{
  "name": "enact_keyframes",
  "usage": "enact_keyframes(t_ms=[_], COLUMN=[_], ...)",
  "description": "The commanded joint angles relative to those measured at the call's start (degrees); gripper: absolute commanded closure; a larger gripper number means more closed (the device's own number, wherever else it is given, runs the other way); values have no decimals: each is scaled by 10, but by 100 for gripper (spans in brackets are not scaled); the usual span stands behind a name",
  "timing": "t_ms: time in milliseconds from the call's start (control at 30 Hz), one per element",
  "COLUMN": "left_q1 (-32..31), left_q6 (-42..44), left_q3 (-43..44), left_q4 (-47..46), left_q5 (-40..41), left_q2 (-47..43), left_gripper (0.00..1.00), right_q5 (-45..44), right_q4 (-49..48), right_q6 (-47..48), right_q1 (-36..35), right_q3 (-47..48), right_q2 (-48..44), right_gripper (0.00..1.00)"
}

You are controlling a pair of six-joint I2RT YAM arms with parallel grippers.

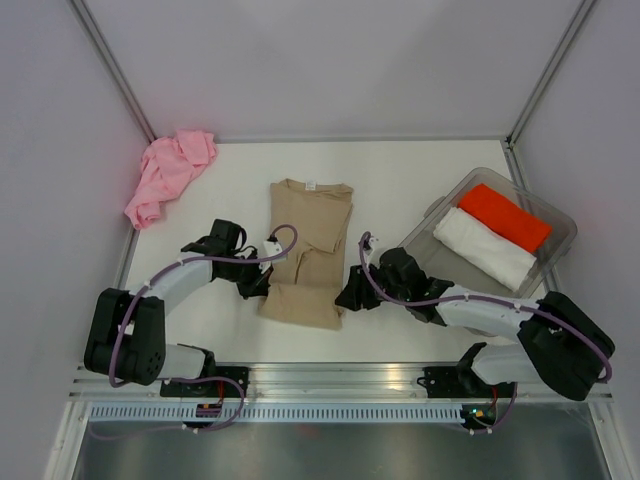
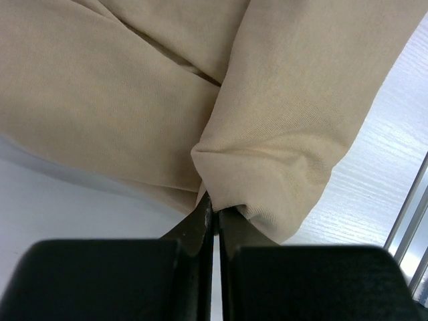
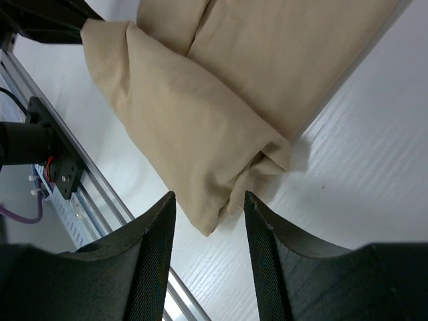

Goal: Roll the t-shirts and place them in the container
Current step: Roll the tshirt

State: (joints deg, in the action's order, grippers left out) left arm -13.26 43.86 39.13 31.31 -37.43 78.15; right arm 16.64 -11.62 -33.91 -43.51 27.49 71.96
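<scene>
Two arms flank a tan t-shirt (image 1: 308, 250), folded long, in the middle of the white tabletop (image 1: 400, 185). A pink t-shirt (image 1: 170, 175) lies crumpled at the far left. At the right, a clear bin (image 1: 428, 222) holds an orange roll (image 1: 510, 217) and a white roll (image 1: 485, 247).
Left wrist: the left claw (image 2: 214, 207) is clenched on the tan shirt's corner.
Right wrist: the right claw (image 3: 208, 198) is released, its fingers apart over the near hem corner.

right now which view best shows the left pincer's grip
Left wrist view: the left pincer is shut on a folded corner of the tan shirt, close up. The top view is too far to show the grip; the right wrist view catches it only at the frame's corner.
</scene>
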Motion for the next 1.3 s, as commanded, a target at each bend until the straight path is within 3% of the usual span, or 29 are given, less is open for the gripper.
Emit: enact_keyframes(t_ms=[0, 300, 733, 900, 1033, 1267], left_q1=[1, 1, 1, 1, 1, 1], left_q6=[-6, -7, -12, -11, -11, -12], left_q3=[6, 6, 8, 7, 6, 7], left_q4=[10, 12, 12, 13, 15, 16], left_q5=[5, 3, 6, 7, 9, 10], left_q2=[-16, -18, -19, -21, -21, -25], left_gripper=[98, 98, 98, 98, 98, 98], right_q5=[-9, -6, -39, -56, -98, -93], right_q4=[-38, -53, 74, 34, 46, 42], right_q6=[-52, -69, -57, -86, -71, -62], right_q1=[-28, -57, -80, -119, -119, -119], right_q3=[11, 42, 56, 59, 86, 109], right_q2=[54, 144, 60, 81, 106, 172], right_gripper=[48, 51, 50, 50, 50, 50])
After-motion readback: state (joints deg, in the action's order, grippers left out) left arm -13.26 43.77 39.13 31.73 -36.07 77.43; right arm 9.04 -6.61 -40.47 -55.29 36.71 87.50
